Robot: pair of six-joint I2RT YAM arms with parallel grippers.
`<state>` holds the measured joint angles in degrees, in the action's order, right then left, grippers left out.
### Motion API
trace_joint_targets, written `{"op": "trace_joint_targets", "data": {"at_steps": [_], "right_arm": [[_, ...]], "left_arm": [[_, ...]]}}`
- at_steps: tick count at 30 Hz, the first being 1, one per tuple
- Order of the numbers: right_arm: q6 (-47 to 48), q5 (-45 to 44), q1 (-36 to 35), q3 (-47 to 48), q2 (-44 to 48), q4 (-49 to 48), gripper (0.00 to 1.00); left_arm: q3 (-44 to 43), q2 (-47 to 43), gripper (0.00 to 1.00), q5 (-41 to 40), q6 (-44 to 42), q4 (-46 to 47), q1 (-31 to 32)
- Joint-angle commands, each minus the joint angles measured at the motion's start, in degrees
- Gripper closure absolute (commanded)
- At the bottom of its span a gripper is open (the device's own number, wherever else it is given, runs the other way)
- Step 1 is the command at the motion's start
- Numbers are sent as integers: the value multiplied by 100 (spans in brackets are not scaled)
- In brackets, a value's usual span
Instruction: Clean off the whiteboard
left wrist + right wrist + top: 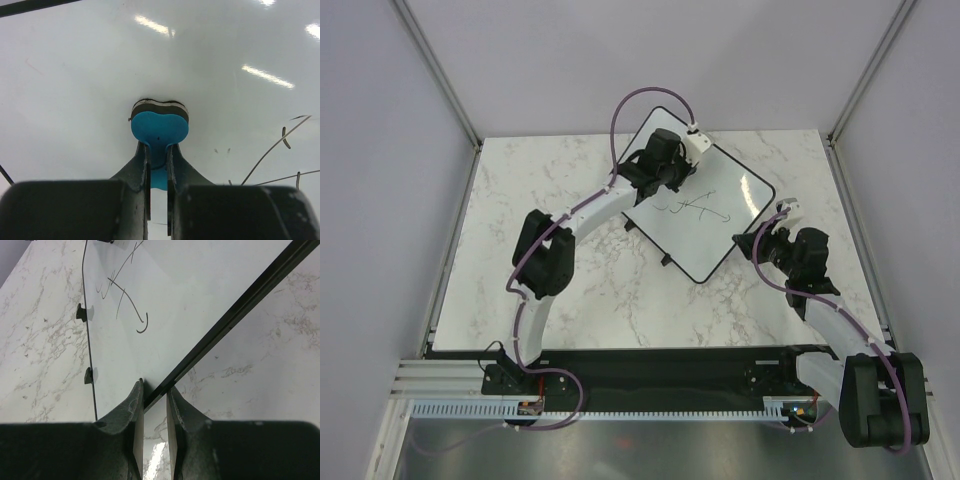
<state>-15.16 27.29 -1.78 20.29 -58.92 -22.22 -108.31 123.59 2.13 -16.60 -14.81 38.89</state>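
On the marble table point(570, 280), right of centre, whiteboard point(715, 240) lying at an angle, dark scribbles point(695, 207) sitting mid-board, left gripper point(157, 150) pinching a blue eraser point(160, 127) and holding it against the board's surface, right gripper point(155, 390) pinching the board's black-framed edge

From above I see a white marble counter point(570, 290) with grey veins filling the middle of the view, and pale grey walls point(640, 60) from nine round to three o'clock. A slotted white rail point(650, 408) runs along six o'clock. In the left wrist view, a blue eraser point(160, 129) points its lobed, dark-backed head toward twelve.
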Motion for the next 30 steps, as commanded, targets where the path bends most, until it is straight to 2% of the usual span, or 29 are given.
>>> {"op": "trace_joint_targets", "data": {"at_steps": [1,11,17,22,30], "right_arm": [[479,101,-24,36,135,-107,100],[514,101,-33,71,73,-99,100],[496,110,-33,80,56,-107,100],[505,110,-24,80,47,-107,100],[488,119,-33,71,56,-107,100]], "left_arm": [[267,130,98,-73,-19,4,118],[416,-195,98,428,-28,-206,1225],[539,-177,98,727,148,-418,1437],[338,-90,98,526,69,-435,1323],[-400,297,98,7,140,-488,251]]}}
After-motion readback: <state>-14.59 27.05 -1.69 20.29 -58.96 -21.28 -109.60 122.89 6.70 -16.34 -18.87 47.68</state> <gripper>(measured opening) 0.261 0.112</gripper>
